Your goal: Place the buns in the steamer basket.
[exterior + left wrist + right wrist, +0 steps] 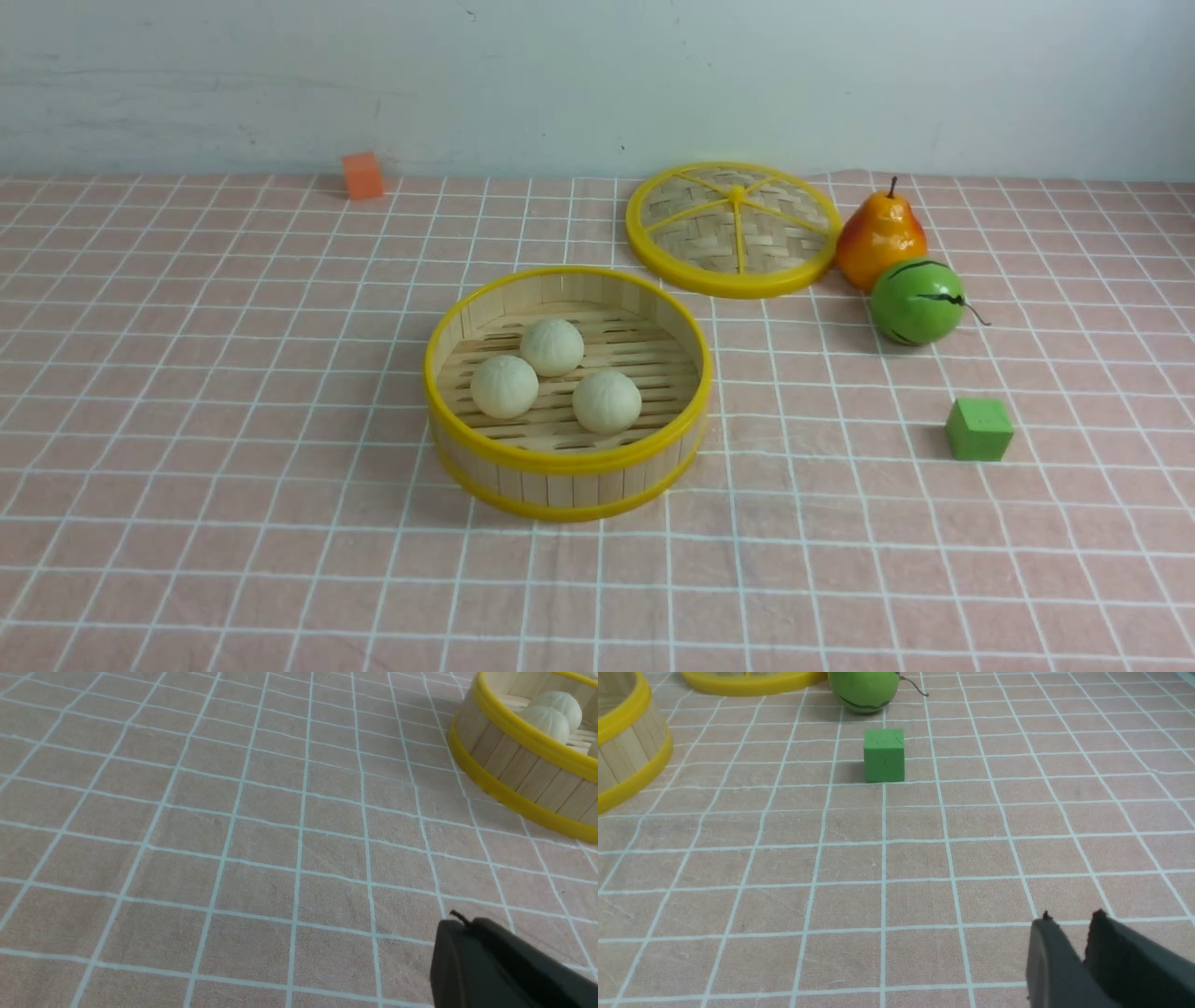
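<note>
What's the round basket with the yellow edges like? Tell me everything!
The steamer basket is shallow, with an upright wall of pale wooden-looking slats between two yellow rims. Its slatted floor looks like bamboo. It sits upright and uncovered on the checked tablecloth, nearer than the lid, with three white buns resting inside.

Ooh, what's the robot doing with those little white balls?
Right now it isn't holding anything. All three buns already sit inside the steamer basket, which is what it was meant to do. The left gripper is shut and empty, and the right gripper is open a little, with nothing in it. The lid is off, lying behind the basket beside the pear.
</note>
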`<act>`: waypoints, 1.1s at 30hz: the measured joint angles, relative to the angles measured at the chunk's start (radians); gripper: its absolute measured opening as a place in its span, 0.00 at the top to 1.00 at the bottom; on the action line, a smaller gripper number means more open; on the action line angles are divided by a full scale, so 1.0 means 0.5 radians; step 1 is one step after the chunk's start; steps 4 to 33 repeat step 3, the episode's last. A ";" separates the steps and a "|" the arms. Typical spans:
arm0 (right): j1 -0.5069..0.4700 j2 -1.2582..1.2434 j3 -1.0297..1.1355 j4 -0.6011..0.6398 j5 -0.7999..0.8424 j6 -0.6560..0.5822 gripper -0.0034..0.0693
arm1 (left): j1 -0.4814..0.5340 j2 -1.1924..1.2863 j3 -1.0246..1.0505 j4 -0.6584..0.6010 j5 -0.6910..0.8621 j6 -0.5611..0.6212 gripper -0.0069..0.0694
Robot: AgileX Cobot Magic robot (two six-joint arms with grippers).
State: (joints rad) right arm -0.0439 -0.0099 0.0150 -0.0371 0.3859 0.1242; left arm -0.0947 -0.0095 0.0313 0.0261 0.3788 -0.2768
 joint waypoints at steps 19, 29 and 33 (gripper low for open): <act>0.000 0.000 0.000 0.000 0.000 0.000 0.78 | 0.000 0.000 0.000 0.000 0.000 0.000 0.91; 0.000 0.000 0.000 0.000 0.000 0.000 0.78 | 0.000 0.000 0.000 0.000 0.000 0.000 0.91; 0.000 0.000 0.000 0.000 0.000 0.000 0.78 | 0.000 0.000 0.000 0.000 0.000 0.000 0.91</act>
